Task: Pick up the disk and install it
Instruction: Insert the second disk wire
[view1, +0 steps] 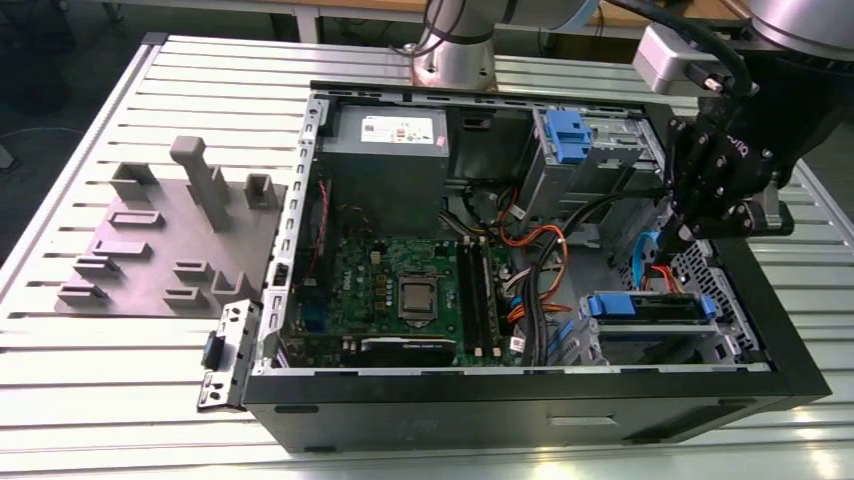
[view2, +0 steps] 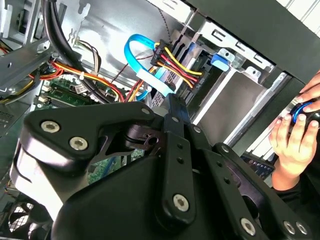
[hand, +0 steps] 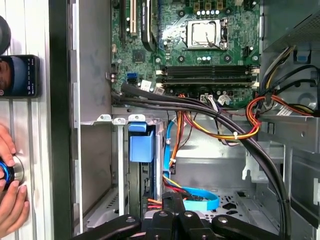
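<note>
The disk (view1: 646, 306), a flat drive in a blue plastic bracket, sits in the lower drive bay of the open computer case (view1: 534, 400), and the gripper (view1: 681, 238) hangs just above it with its fingers closed together, holding nothing.

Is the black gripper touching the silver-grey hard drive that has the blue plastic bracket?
Cannot tell. In the first wrist view the black gripper ends close to the blue-bracketed silver-grey disk, but cables cover the spot.
</note>
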